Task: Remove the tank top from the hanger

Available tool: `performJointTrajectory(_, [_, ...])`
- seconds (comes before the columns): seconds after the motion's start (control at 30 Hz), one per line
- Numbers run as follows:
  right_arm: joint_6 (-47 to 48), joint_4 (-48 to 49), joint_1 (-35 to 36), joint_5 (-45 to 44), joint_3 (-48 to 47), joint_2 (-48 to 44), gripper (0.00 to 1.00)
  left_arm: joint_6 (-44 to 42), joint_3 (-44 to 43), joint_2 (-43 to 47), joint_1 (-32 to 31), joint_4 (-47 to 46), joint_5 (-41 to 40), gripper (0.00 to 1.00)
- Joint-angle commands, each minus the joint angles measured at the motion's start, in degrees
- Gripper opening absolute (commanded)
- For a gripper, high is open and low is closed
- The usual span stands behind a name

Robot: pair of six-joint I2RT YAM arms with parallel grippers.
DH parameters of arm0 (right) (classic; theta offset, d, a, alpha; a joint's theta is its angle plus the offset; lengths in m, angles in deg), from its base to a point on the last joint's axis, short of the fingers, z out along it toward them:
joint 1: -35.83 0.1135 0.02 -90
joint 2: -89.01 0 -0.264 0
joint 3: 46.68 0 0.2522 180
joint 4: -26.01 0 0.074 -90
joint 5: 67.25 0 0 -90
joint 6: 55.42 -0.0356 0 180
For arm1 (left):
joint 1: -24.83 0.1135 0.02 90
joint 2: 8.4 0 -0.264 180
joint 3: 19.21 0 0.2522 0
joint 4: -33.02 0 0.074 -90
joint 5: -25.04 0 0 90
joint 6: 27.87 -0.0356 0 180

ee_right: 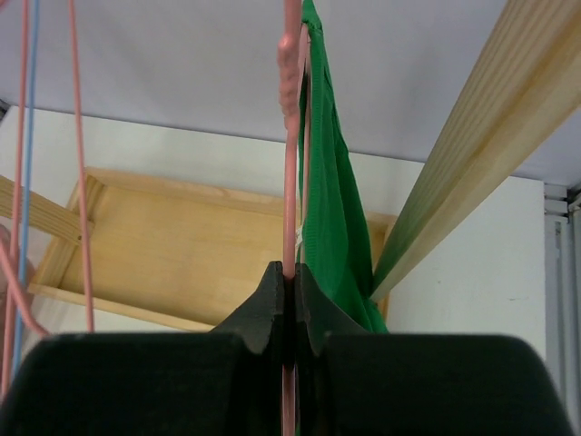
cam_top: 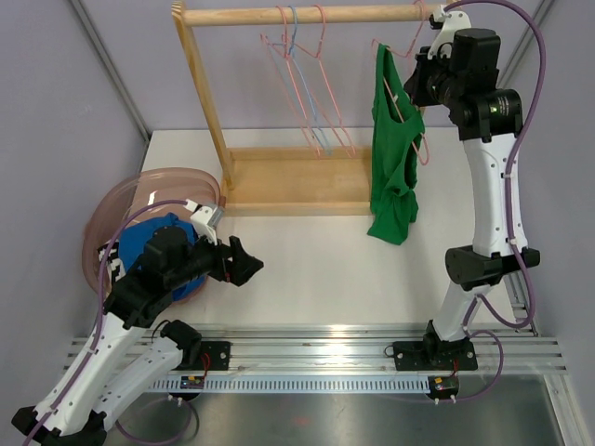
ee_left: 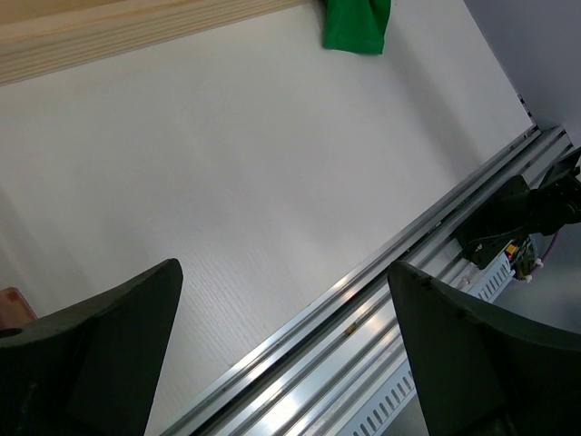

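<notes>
A green tank top hangs from a pink wire hanger at the right end of the wooden rack's rail. My right gripper is up beside it. In the right wrist view that gripper is shut on the pink hanger, with the wire pinched between the fingers and the tank top just to its right. My left gripper hovers low over the table's front left and stands open and empty. The tank top's hem shows far ahead in the left wrist view.
The wooden rack stands on a wooden base at the back. Several empty pink and blue hangers hang left of the tank top. A pink tub holding blue cloth sits at the left. Metal rails run along the front edge.
</notes>
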Motion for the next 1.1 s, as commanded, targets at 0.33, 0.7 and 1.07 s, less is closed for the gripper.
performJointTrajectory(0.33, [-3.46, 8.44, -0.04, 7.25, 3.33, -13.28, 0.00, 1.00, 0.01, -0.41, -1.00, -1.33, -3.15, 0.99])
performJointTrajectory(0.7, [-5.47, 9.59, -0.13, 12.00, 23.95, -27.78, 0.00, 1.09, -1.30, -0.41, -1.27, -0.71, -7.54, 0.99])
performJointTrajectory(1.07, [-11.45, 8.09, -0.13, 20.43, 61.83, -52.55, 0.00, 4.25, -4.03, 2.05, -1.44, -2.81, -13.00, 0.99])
